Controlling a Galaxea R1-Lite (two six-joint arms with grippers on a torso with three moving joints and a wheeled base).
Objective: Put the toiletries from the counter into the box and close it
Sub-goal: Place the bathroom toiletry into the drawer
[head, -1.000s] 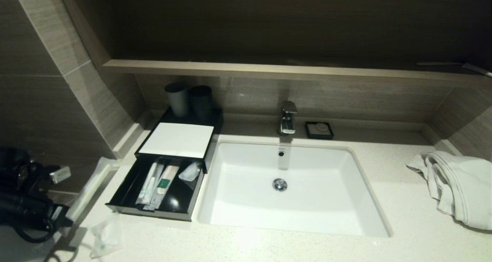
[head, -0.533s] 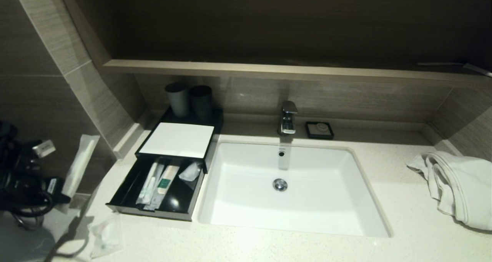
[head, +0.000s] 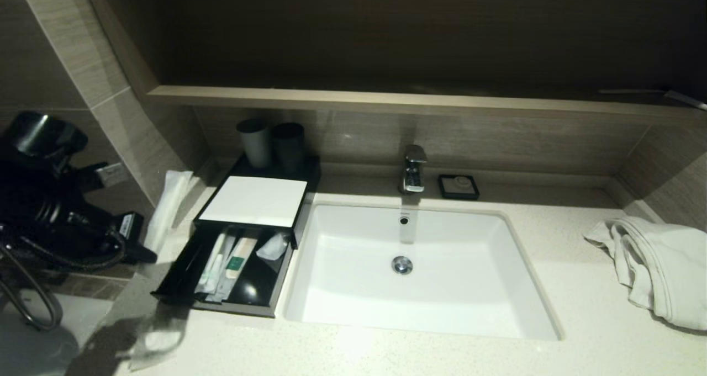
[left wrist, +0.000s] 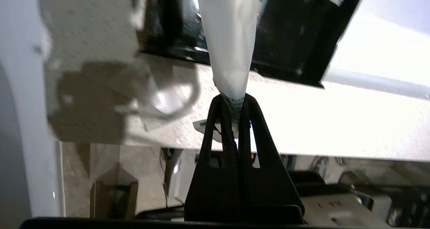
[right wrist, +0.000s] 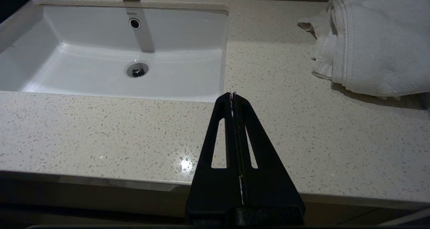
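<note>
Toiletries are split between three places: a long white packet (head: pixel 167 207) hangs in the air just left of the black box (head: pixel 182 287), a crumpled clear packet (head: pixel 157 340) lies on the tabletop (head: pixel 442 354) in front of the box's left corner, and several slim sachets (head: pixel 226 263) already lie side by side in the box's open drawer. The long packet is pale, narrow and slightly tapered toward its gripped end, which carries small green print. The box has a white top panel (head: pixel 254 200) with two dark cups (head: pixel 270 141) standing behind it.

The left pincer (left wrist: pixel 235 104) is clenched on the printed end of the long packet, which stands up and away from it toward the drawer. Its arm reaches in from the left edge, above the tabletop's corner.

The right pincer (right wrist: pixel 232 96) is closed with nothing in it, high above the front edge of the tabletop, between the sink (right wrist: pixel 111 77) and the white towel (right wrist: pixel 369 40).
</note>
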